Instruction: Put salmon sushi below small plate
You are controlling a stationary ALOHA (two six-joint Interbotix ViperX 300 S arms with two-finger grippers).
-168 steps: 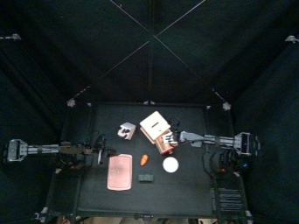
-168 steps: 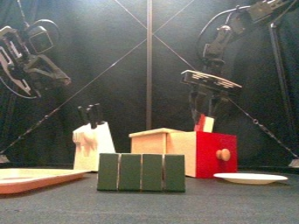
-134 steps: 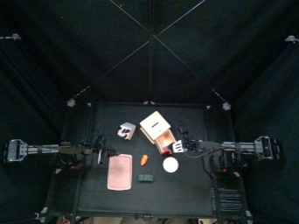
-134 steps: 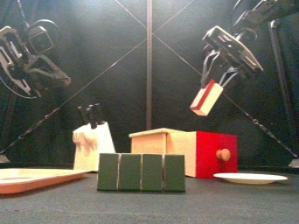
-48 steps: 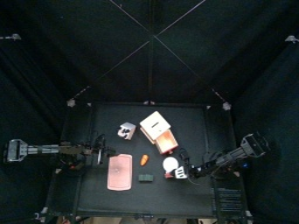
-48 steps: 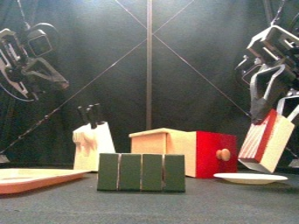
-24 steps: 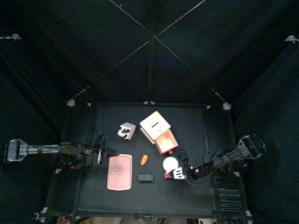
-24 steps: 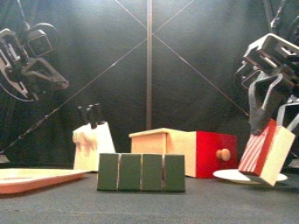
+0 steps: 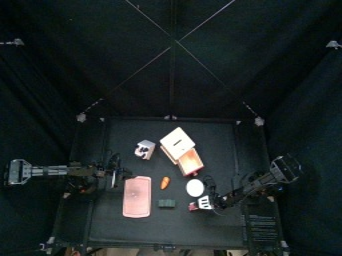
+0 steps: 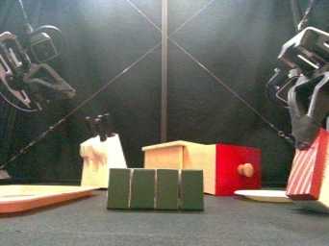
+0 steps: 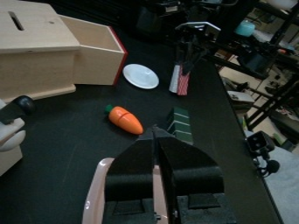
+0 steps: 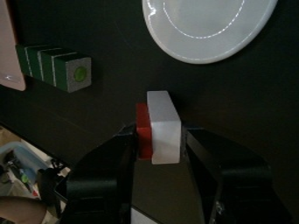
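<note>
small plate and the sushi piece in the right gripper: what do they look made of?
Small plate: glossy white, thin raised rim, looks like hard plastic or glazed ceramic; cannot tell which. Salmon sushi, held between the right gripper jaws: flat-faced block, matte white body with red-orange layer, likely a painted wood or plastic toy.

On the black surface (image 9: 120, 130) in your top view, the small round white plate (image 9: 197, 187) lies just below the cream and orange box (image 9: 182, 148), the orange carrot (image 9: 164, 183) left of it, the pink rectangular tray (image 9: 135, 196) further left, and the green block (image 9: 167, 203) below the carrot.
</note>
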